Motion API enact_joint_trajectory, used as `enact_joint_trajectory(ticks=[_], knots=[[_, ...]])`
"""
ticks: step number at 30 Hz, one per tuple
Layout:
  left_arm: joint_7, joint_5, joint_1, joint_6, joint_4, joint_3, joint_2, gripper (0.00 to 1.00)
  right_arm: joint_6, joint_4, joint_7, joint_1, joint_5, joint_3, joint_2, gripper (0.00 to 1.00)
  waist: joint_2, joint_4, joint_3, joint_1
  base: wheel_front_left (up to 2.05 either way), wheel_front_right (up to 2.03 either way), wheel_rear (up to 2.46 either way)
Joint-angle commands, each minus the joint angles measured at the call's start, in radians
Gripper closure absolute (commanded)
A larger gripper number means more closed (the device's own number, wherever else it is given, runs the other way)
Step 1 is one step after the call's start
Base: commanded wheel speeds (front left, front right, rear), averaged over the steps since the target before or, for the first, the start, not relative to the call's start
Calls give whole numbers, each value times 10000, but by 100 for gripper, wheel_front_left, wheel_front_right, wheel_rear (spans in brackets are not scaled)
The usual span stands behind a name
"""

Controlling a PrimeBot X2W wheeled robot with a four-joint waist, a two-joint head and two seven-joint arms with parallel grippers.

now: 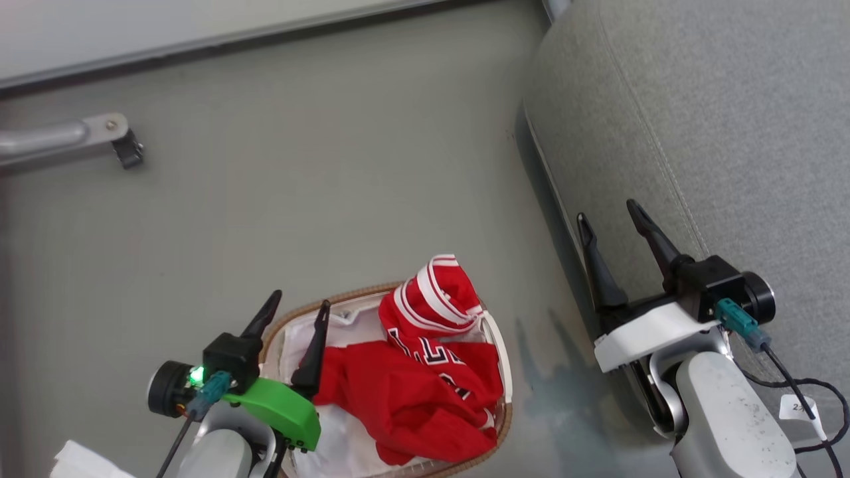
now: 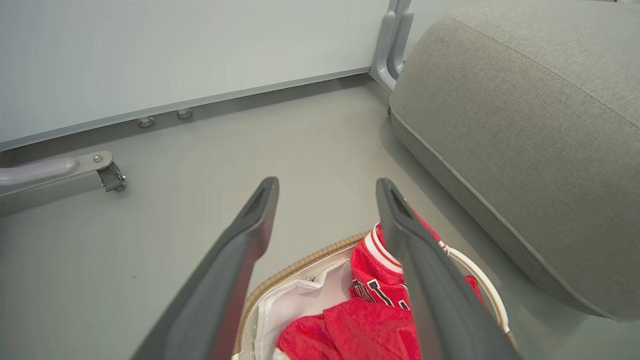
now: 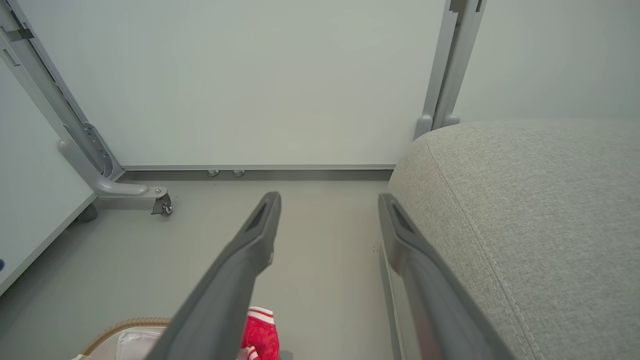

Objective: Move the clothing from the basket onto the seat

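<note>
Head view: the basket (image 1: 332, 297) stands on the floor (image 1: 332, 166), beside the seat (image 1: 730, 99) and apart from it. The jersey (image 1: 425, 378) lies crumpled in the basket, on a white sheet (image 1: 345, 438). A striped fold rises above the far rim. The left tool (image 1: 300, 302) is released, with its fingers spread and nothing between them. One finger lies over the basket's left rim. The other crosses the jersey's left edge, and I cannot tell whether it touches. The right tool (image 1: 606, 211) is also released and empty, over the seat's near left edge. A grey caster leg (image 1: 99, 133) rests on the floor at far left.

Left wrist view: the left tool (image 2: 327, 182) has its fingers wide apart, above the basket's (image 2: 295, 270) far rim. The jersey (image 2: 370, 320) sits in the basket's right half and the sheet (image 2: 300, 300) in its left. The seat (image 2: 525, 150) is on the right, and a strip of floor separates it from the basket.

Right wrist view: the right tool (image 3: 327, 197) is spread and empty. Its right finger lies along the seat's (image 3: 525, 225) rounded edge. A bit of jersey (image 3: 260, 335) and basket rim (image 3: 125, 325) shows at the lower left.
</note>
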Motion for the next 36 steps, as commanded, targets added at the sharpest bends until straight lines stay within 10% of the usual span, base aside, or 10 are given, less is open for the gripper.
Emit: enact_joint_trajectory(ticks=[1, 36], knots=[[-4, -131, -325, -4, 235, -226, 130, 0, -6, -62, -47, -165, 48, 7, -22, 0, 0, -611, 1004, -1, 0, 0, 0], [-4, -2228, -3507, -4, 4617, -4891, 292, 0, -6, -712, -47, -1049, 295, 176, -23, 0, 0, -1160, 4671, -1, 0, 0, 0]])
